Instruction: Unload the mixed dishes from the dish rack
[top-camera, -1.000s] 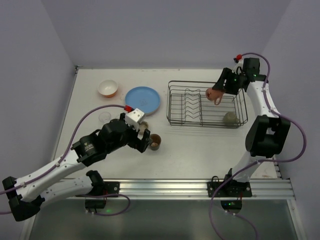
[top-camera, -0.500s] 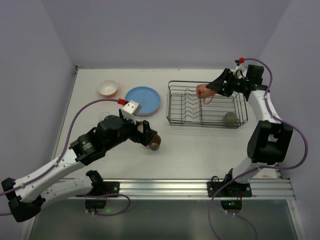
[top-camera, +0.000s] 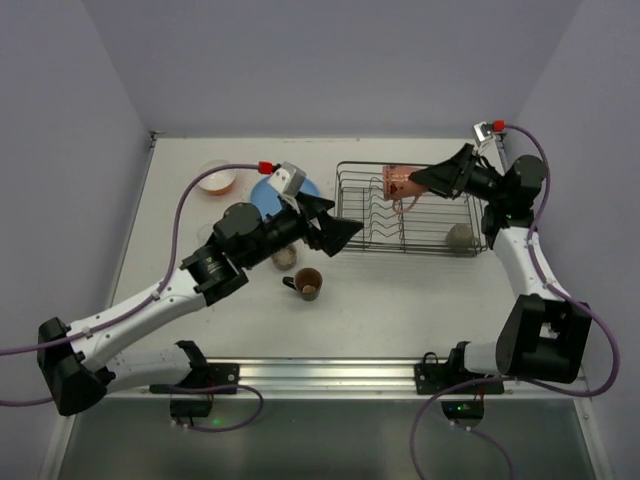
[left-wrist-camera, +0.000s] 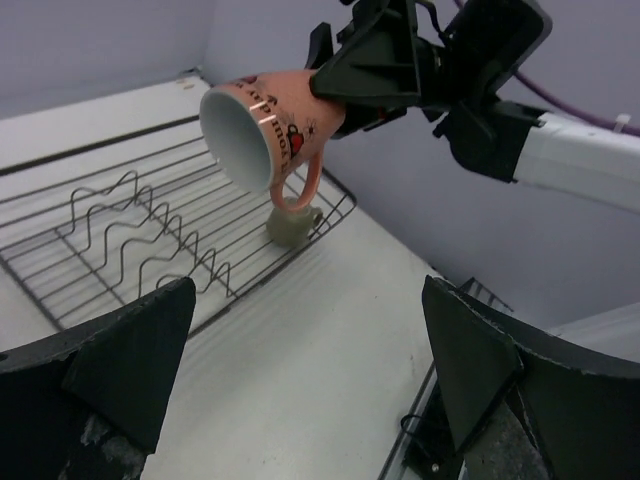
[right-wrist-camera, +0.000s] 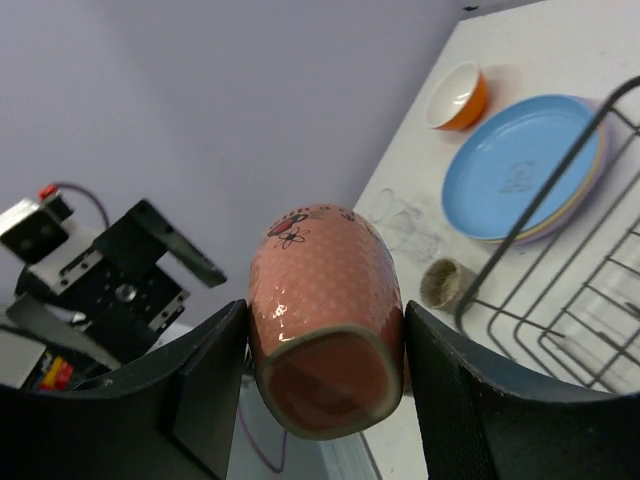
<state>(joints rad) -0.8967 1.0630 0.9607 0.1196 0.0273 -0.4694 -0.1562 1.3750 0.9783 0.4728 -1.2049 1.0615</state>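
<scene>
Our right pincer (top-camera: 418, 180) is clenched on the pink mug (top-camera: 396, 183). Its two dark fingers (right-wrist-camera: 205, 385) press on the sides of the mug near the bottom. The mug is up in the air and lies on its side. Its open mouth points to 9 o'clock in the top view, and its handle hangs down. It floats above the far half of the dish rack (top-camera: 480, 205), over the wavy plate prongs, and does not touch the wires.

Our left pincer (top-camera: 336, 226) is spread wide and holds nothing. It hangs just beside the 9 o'clock side of the rack and points to 3 o'clock, at the pink mug. In the left wrist view we look right into the white inside of the mug.

The olive mug (top-camera: 459, 237) sits inside the rack, down in the 4 o'clock corner.

The rack stands on the white table (top-camera: 400, 300), at about 2 o'clock from the middle of it. The brown mug (top-camera: 308, 284) stands upright on the table at 7 o'clock from the rack, with its handle at 9 o'clock. The beige mug (right-wrist-camera: 443, 283) stands upright near the 9 o'clock side of the rack. The clear glasses (right-wrist-camera: 415, 238) are just past it, farther from the rack. The blue plate (right-wrist-camera: 520, 175) lies flat at 9 o'clock from the rack, and the edges of other plates (right-wrist-camera: 577, 205) peek out under it. The orange bowl (top-camera: 216, 177) stands mouth up, white inside, at 10 o'clock from the blue plate.
</scene>
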